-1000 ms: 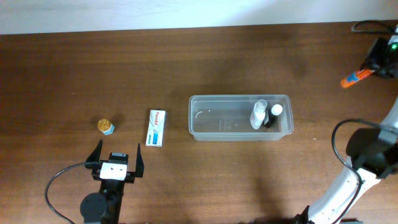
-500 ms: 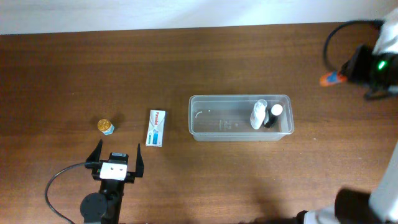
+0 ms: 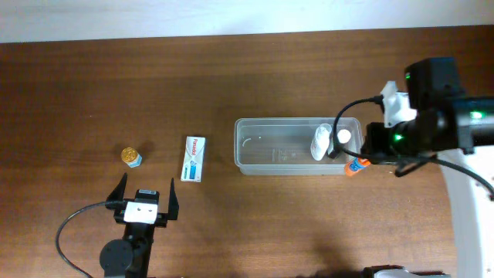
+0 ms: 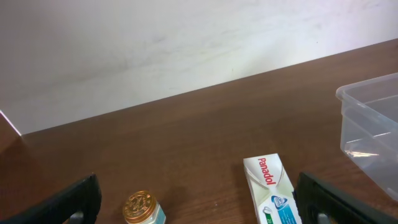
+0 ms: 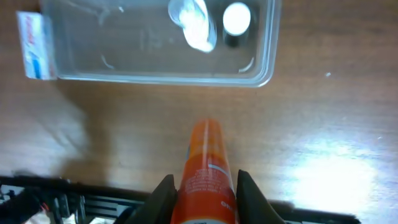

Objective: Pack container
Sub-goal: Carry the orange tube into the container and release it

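Container (image 3: 270, 151) holds white bottle (image 3: 319, 144) + black bottle (image 3: 340, 141).

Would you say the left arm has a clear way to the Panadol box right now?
Probably yes: the left gripper is open and empty, the Panadol box lies flat just ahead of it, and nothing stands between them; the gold-lidded jar sits off to one side.

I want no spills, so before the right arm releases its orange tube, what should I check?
1. Grip on orange tube by right end effector: ok.
2. Tube over the container: not ok, tip outside its wall.
3. Bare floor in container's left part: ok.
4. Drop path clear of white bottle, dark bottle: cannot tell.
5. Idle left end effector open, away: ok.
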`<act>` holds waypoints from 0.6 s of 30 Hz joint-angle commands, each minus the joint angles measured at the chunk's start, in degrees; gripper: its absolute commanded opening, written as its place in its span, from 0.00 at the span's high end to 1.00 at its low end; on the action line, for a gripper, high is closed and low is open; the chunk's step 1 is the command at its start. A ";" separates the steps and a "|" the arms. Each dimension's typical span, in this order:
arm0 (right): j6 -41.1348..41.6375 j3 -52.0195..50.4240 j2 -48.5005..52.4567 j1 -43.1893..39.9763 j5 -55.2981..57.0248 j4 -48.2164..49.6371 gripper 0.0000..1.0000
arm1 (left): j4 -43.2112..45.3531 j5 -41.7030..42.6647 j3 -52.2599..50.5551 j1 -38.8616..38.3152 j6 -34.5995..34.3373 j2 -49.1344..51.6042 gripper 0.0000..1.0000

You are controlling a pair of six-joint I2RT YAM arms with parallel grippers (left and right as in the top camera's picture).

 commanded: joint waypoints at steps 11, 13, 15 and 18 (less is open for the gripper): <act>0.37 -14.67 1.66 0.42 3.52 17.55 0.72 | -0.09 -0.44 -0.35 0.24 0.85 -0.46 0.01; 0.37 -14.67 2.78 0.39 4.26 18.27 0.72 | -0.09 -0.44 -0.35 0.24 0.85 -0.46 0.01; 0.37 -14.67 3.93 0.42 4.22 19.34 0.73 | -0.09 -0.44 -0.35 0.24 0.85 -0.46 0.01; 0.37 -14.67 5.60 0.42 4.22 21.20 0.73 | -0.09 -0.44 -0.35 0.24 0.85 -0.46 0.00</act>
